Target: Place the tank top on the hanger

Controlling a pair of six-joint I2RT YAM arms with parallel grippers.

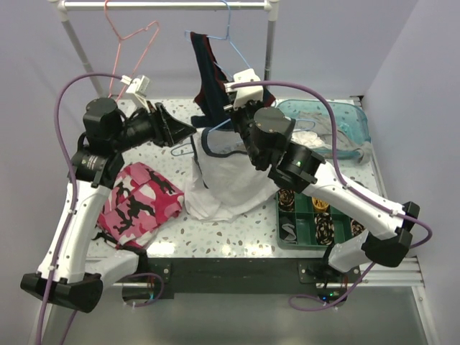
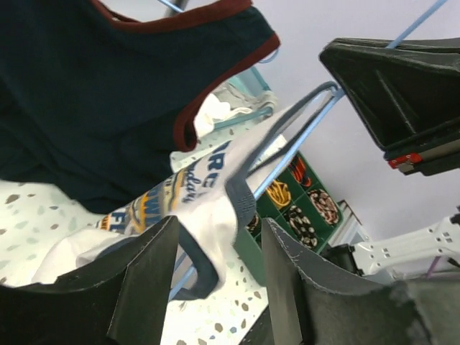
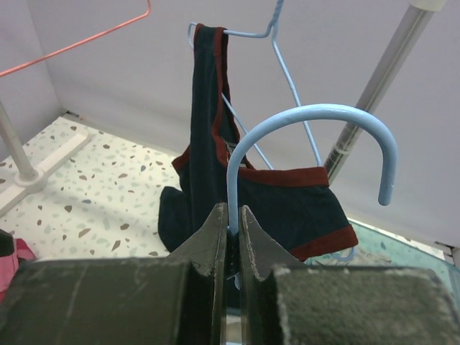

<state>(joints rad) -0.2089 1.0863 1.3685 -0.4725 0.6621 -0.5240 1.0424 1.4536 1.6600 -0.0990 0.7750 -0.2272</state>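
White jersey on blue wire: the tank top half-threaded onto the hanger.

We see the right fingers (image 3: pixel 210 237) clenched on the neck of the hanger (image 3: pixel 309 109) just under its hook, holding it hook uppermost above the desk (image 1: pixel 215 233) so that a strap can slide along its arm. The tank top (image 1: pixel 228 183) appears to have one navy-trimmed strap over the wire, its body heaped on the desk beneath. The left fingers (image 2: pixel 147 266) stand apart, gripping nothing, just beside that strap; we judge them placed to work the second strap on. At right, a green tray (image 1: pixel 279 223) holds rolled patterned pieces (image 1: pixel 287 198) in its compartments. Behind it, a clear bin (image 1: pixel 352 115) holds pale items we cannot identify.
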